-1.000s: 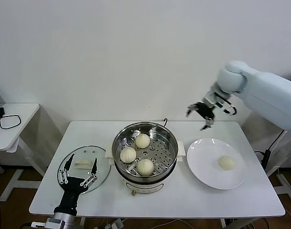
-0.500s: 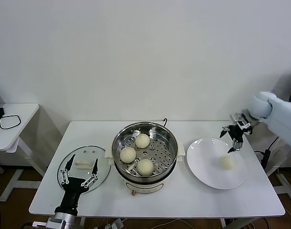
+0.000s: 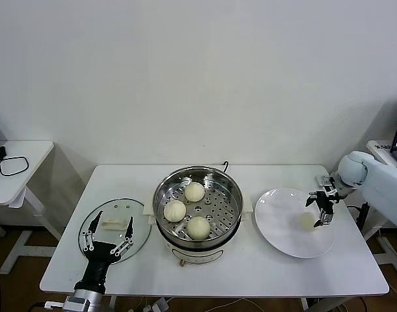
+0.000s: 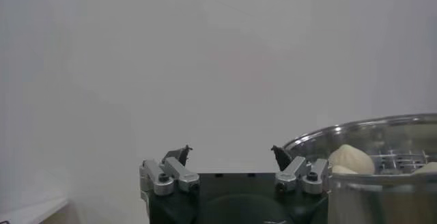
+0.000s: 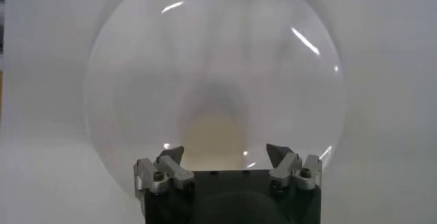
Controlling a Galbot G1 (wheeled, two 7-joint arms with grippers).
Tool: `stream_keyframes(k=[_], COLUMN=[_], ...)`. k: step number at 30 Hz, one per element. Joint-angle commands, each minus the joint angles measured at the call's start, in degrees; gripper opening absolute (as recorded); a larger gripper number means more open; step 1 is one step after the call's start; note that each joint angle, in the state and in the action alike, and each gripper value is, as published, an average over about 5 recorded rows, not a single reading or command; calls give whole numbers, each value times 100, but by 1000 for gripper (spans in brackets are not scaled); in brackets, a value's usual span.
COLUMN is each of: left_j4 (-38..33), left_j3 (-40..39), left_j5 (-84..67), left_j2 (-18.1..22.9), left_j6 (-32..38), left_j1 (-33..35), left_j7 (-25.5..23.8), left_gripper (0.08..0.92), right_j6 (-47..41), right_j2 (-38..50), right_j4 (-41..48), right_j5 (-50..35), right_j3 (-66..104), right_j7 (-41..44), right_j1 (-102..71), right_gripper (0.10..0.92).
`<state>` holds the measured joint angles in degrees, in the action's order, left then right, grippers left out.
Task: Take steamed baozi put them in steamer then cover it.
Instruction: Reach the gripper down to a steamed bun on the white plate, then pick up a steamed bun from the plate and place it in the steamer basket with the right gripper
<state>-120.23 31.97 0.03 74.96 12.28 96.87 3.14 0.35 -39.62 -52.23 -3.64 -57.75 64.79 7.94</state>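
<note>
While your right hand (image 3: pixel 321 209) sits at the right of the head view with its fingers apart, straddling the last baozi (image 3: pixel 306 221) on the white plate (image 3: pixel 276 224), a shallow or off-centre close could squash the soft bun or roll it across the plate. Three baozi (image 3: pixel 194 191) already rest in the steamer (image 3: pixel 198 175) at centre, so a careless drop there could knock one. Your left hand (image 3: pixel 108 235), fingers spread, hovers at lower left over the glass lid (image 3: pixel 138 218) on the surface (image 3: pixel 250 266); the lid is smooth and could slip.
</note>
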Motion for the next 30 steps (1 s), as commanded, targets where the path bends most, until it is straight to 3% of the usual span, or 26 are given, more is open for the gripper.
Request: stream_keyframes(k=[1, 7, 15, 21, 25, 30], left_j4=[20, 26, 2, -7, -12, 15], left_j3=[-6, 7, 10, -15, -27, -49], left_j5=[14, 13, 10, 10, 10, 15], left_j2=[5, 0, -6, -31, -72, -99], left_j6=[5, 18, 15, 18, 23, 63], left_j1=[-5, 11, 6, -10, -20, -45], left_j7=[-3, -11, -6, -3, -2, 12], left_gripper=[823, 823, 823, 823, 823, 823], right_j6=[-57, -54, -83, -140, -254, -839], right_j2=[-107, -173, -100, 145, 151, -206], right_j4=[311, 366, 130, -507, -971, -1695], right_j5=[119, 90, -25, -248, -833, -2247], right_j3=[300, 330, 146, -245, -1091, -2210], right_j7=[-172, -230, -172, 174, 541, 679], right_j1=[-454, -494, -209, 656, 1821, 3370], right_gripper=[823, 819, 687, 648, 645, 645])
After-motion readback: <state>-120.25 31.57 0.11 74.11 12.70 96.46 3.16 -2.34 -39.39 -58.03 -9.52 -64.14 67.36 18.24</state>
